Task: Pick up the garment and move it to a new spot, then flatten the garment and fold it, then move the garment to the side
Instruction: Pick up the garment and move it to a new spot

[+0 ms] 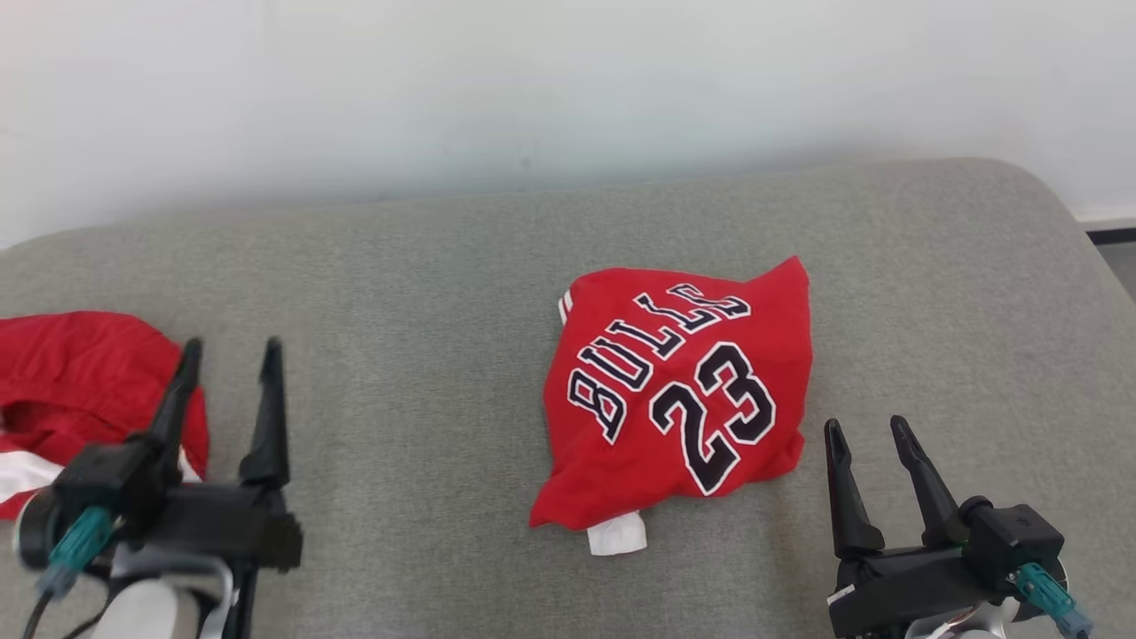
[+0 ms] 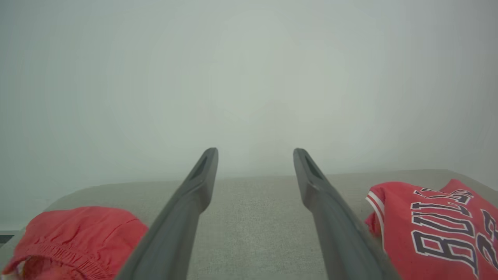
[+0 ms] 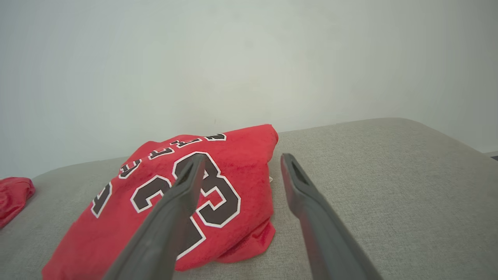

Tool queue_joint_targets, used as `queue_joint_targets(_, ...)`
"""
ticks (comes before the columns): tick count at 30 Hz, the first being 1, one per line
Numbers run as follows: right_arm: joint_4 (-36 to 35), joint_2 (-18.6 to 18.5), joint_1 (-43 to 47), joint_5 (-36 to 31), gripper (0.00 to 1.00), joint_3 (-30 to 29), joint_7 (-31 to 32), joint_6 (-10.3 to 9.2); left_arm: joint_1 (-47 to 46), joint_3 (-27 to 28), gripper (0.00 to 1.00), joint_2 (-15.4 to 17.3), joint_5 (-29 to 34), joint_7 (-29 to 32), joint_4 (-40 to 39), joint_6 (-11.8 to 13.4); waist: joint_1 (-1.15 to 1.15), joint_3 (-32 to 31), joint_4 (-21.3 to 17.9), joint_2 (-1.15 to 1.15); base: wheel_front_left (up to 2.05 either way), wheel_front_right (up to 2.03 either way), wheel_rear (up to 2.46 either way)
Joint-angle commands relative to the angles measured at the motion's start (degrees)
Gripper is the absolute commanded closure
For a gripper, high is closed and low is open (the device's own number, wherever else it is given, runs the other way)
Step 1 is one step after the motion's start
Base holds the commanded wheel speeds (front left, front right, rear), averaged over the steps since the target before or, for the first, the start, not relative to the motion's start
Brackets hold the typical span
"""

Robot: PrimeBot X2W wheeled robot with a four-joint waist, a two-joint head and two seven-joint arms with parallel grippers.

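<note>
Head view shows one crumpled red Bulls jersey point(image 1: 683, 399) at the centre of one grey fabric cushion point(image 1: 399, 293), and one crumpled red garment point(image 1: 80, 382) at left. The left gripper point(image 1: 232, 346) and right gripper point(image 1: 865, 424) are both released and empty.

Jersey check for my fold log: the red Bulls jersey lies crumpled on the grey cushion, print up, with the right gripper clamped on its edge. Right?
Not quite: the right gripper is open and apart from the jersey, beside its edge, as the head view shows. The rest holds: the jersey lies crumpled on the grey cushion, print up.
</note>
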Motion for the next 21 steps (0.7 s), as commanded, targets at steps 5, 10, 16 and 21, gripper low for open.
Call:
queue_joint_targets(5, -0.4, -1.0, 1.1, -0.3, 0.00, -0.2, 0.0, -0.12, 8.5, 5.1, 0.00, -1.1, 1.2, 0.0, -5.1, 0.1, 0.00, -1.4, 1.9, 0.00, 0.00, 0.00, 0.00)
queue_joint_targets(10, -0.7, -1.2, 1.6, -0.8, 0.00, 0.2, 0.0, -0.12, 13.4, 6.5, 0.00, -2.9, 2.7, 0.0, -6.1, -1.3, 0.00, -1.6, 2.1, 0.00, 0.00, 0.00, 0.00)
queue_joint_targets(16, -0.7, -1.6, 2.1, -0.9, 0.00, 0.5, 0.0, -0.12, 15.9, 7.9, 0.00, -5.1, 4.2, 0.0, -5.7, -2.5, 0.00, -1.8, 2.3, 0.00, 0.00, 0.00, 0.00)
queue_joint_targets(21, -0.7, -1.5, 2.5, -1.2, 0.00, 0.7, 0.0, -0.12, 16.1, 8.9, 0.00, -6.3, 5.5, 0.0, -5.4, -3.5, 0.00, -1.5, 2.4, 0.00, 0.00, 0.00, 0.00)
